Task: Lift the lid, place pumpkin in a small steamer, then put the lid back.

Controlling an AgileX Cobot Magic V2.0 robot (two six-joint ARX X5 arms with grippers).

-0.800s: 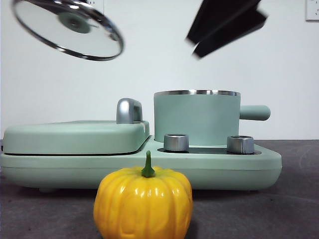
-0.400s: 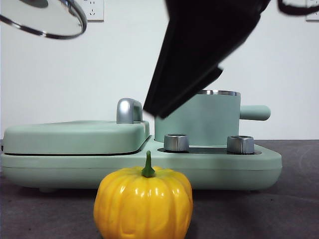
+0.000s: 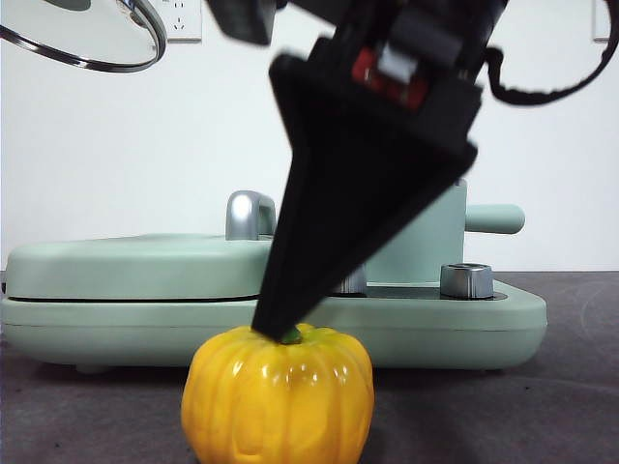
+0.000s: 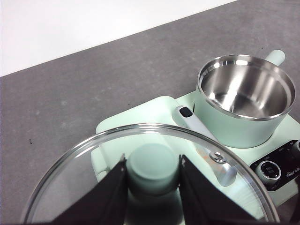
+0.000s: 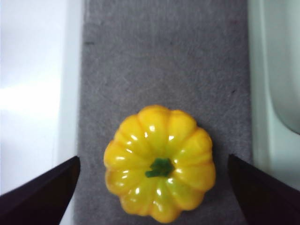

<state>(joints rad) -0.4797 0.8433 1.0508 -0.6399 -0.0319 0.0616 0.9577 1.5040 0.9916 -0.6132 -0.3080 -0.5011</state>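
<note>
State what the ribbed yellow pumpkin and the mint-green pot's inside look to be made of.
Ribbed yellow pumpkin: probably glossy moulded plastic, given sharp white highlights on every rib. Mint-green pot: inside looks like brushed steel, silvery with soft reflections.

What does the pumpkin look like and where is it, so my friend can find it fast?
Find the big mint-green cooker stretching across the grey table. In front of it, nearest the camera, sits the pumpkin, with the right gripper above it, jaws spread wide on either side. It is the only yellow-orange thing there: shiny, ribbed, with a short green stem.
</note>
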